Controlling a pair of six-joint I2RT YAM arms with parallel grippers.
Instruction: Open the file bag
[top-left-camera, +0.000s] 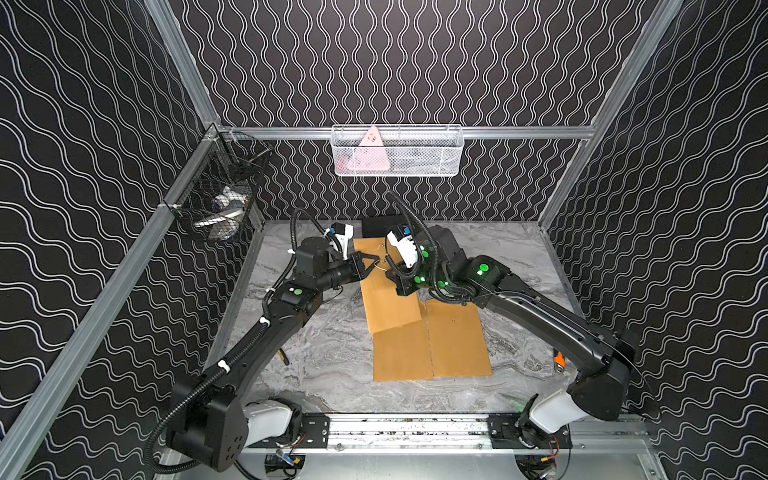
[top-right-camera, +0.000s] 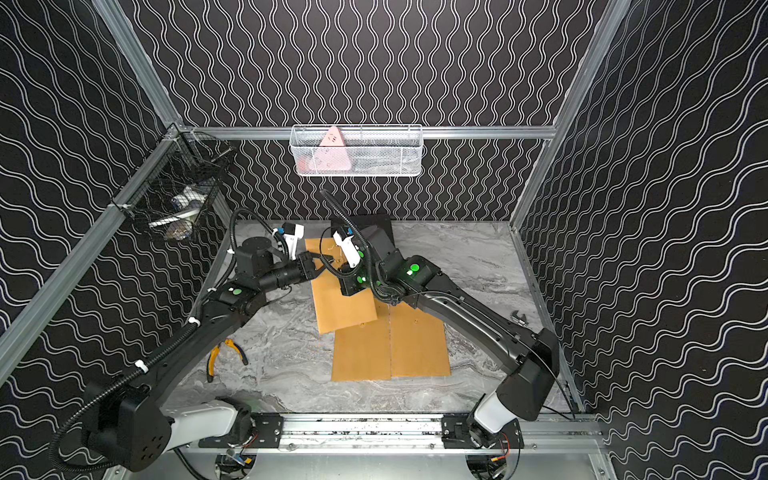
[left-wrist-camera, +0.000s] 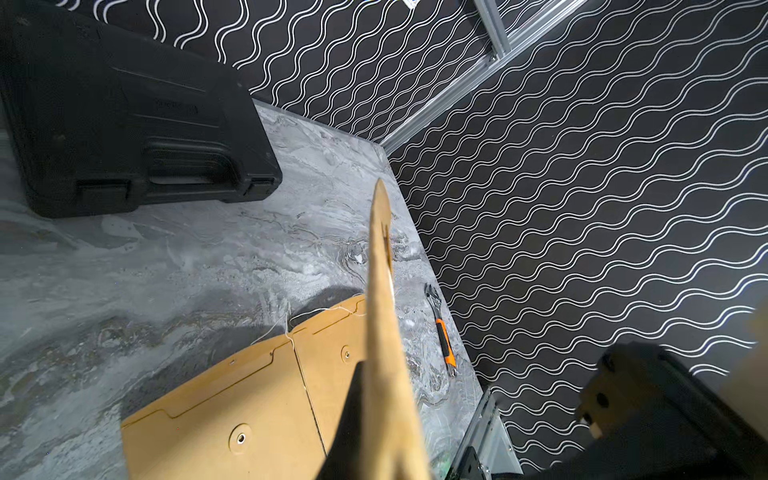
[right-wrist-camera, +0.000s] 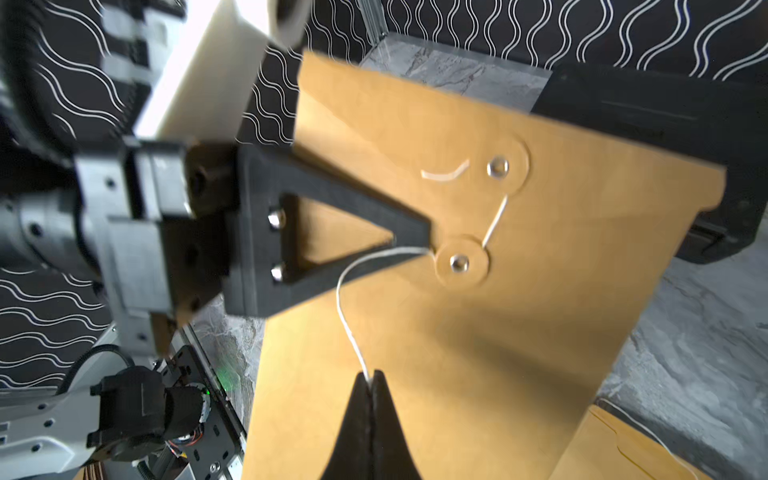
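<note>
1. Left jaws are clamped on the file bag's (top-left-camera: 388, 299) side edge. They hold the flap end up off the desk (top-left-camera: 316, 332). Its long axis points at the back wall.
2. Right jaws are pinched on the string (right-wrist-camera: 345, 307), close to the body button (right-wrist-camera: 459, 262). The unwinding looks like the right arm's job.
3. Right wrist view shows a strand running to the flap button (right-wrist-camera: 498, 167), so probably still looped. Left wrist view shows the bag edge-on only.

Both arms are meeting at the far middle of the table (top-left-camera: 316, 340): the left gripper (top-left-camera: 369, 268) is pinching the tan file bag (top-left-camera: 388, 307) at its edge, the right gripper (top-left-camera: 392, 275) is sitting clamped just beside it, a thin string (top-left-camera: 381, 266) is running between them, and two more bags (top-left-camera: 455, 345) are lying flat nearer us.
</note>
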